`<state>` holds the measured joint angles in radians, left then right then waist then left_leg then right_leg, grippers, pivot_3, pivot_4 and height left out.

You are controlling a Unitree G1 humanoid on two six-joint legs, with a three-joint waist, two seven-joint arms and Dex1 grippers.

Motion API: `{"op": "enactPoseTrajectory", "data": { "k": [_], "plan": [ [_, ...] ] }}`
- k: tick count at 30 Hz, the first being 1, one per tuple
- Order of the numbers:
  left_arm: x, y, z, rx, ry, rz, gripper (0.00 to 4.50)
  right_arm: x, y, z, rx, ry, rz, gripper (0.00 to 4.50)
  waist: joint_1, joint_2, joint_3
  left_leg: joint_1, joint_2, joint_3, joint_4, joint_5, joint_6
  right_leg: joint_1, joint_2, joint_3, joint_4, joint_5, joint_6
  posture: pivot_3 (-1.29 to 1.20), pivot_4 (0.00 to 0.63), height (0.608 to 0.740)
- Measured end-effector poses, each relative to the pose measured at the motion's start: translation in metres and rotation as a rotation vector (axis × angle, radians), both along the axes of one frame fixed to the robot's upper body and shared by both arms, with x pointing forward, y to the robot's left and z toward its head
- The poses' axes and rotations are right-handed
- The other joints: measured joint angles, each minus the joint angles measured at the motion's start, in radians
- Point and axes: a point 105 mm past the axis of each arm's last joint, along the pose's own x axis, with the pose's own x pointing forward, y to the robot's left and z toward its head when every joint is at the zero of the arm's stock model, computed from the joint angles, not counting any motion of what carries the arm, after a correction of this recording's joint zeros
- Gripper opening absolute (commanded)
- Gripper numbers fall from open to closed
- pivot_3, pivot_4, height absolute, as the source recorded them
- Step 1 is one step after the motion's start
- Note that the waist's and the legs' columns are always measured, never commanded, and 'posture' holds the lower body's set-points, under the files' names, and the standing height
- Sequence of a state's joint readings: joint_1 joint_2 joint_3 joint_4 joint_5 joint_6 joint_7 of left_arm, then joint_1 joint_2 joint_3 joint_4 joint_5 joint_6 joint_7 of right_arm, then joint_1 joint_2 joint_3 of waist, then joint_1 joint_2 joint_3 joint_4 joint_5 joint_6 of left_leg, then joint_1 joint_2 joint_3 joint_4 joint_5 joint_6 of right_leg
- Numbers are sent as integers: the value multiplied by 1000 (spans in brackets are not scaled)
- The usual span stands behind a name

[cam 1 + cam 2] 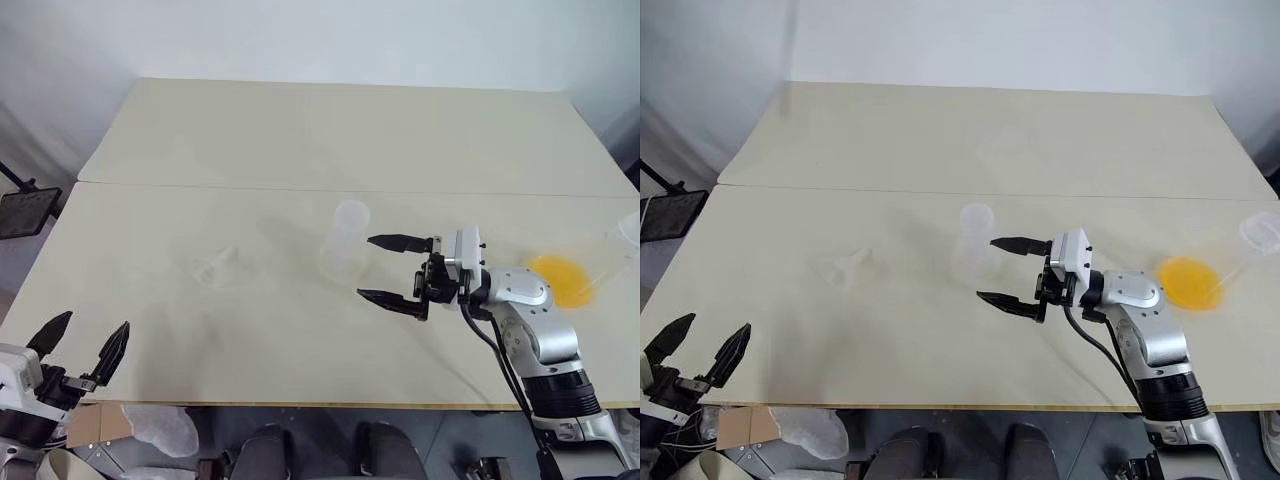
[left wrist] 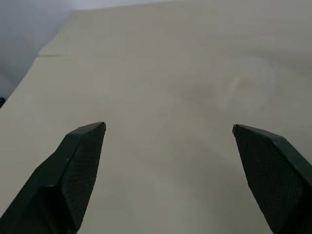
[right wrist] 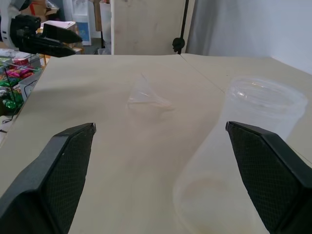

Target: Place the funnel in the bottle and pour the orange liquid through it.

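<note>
Clear plastic is nearly all there is on the pale table [image 1: 300, 140], so the bottle [image 1: 345, 243] makes the handiest landmark: it stands upright near the middle, mouth up, with nothing in it. The funnel [image 1: 219, 267] lies tipped on its side well to the left of the bottle, apart from it and untouched. The orange liquid [image 1: 563, 279] sits far to the right of the bottle, pooled in a clear flask [image 1: 610, 255] that lies close to the table's right edge. The right gripper [image 1: 387, 270] hangs just right of the bottle, pointing at it, its two black fingers spread wide and holding nothing; from its wrist the bottle shows close ahead, not touched. The left gripper [image 1: 83, 345] is far from the bottle, down at the near left corner of the table, fingers likewise spread wide and empty
</note>
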<state>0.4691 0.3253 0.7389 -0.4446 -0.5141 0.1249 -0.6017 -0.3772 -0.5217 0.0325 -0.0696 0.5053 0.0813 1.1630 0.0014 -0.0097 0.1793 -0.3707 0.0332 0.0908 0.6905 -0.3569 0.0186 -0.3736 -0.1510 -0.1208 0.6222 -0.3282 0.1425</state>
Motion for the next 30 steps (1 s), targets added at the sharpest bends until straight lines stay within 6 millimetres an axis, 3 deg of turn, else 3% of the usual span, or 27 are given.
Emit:
{"op": "enactPoseTrajectory", "data": {
  "k": [4,10,16,21,25,30],
  "plan": [
    [18,-46,-8,-73,40,-160,4425,1,-1,-2,-5,3,0,4500,-2,0,0,0,0,1,0,0,0,0,0,1,0,0,0,0,150,740],
    [47,-95,-15,-141,76,-282,4425,2,-7,-5,-13,7,-30,4500,-3,1,0,0,-1,2,0,0,0,-1,1,1,1,0,0,0,150,740],
    [89,-104,-25,-139,93,-231,4425,-1,-16,-7,-6,8,-82,4500,-2,2,-1,0,-3,2,1,0,0,-1,2,1,1,0,0,0,150,740],
    [115,-99,-34,-143,111,-163,4425,-4,-16,-8,5,9,-114,4500,-1,2,-1,0,-3,2,1,0,0,-1,2,0,1,0,0,0,150,740],
    [124,-100,-34,-136,110,-169,3540,-6,-16,-10,10,12,-129,4500,-1,2,-1,0,-3,2,1,0,0,-1,2,0,1,0,0,0,150,740],
    [125,-94,-32,-118,110,-169,1875,-7,-16,-11,22,14,-149,4500,-1,2,-1,0,-3,2,1,0,0,-1,2,0,1,0,0,0,150,740]
  ]
}}
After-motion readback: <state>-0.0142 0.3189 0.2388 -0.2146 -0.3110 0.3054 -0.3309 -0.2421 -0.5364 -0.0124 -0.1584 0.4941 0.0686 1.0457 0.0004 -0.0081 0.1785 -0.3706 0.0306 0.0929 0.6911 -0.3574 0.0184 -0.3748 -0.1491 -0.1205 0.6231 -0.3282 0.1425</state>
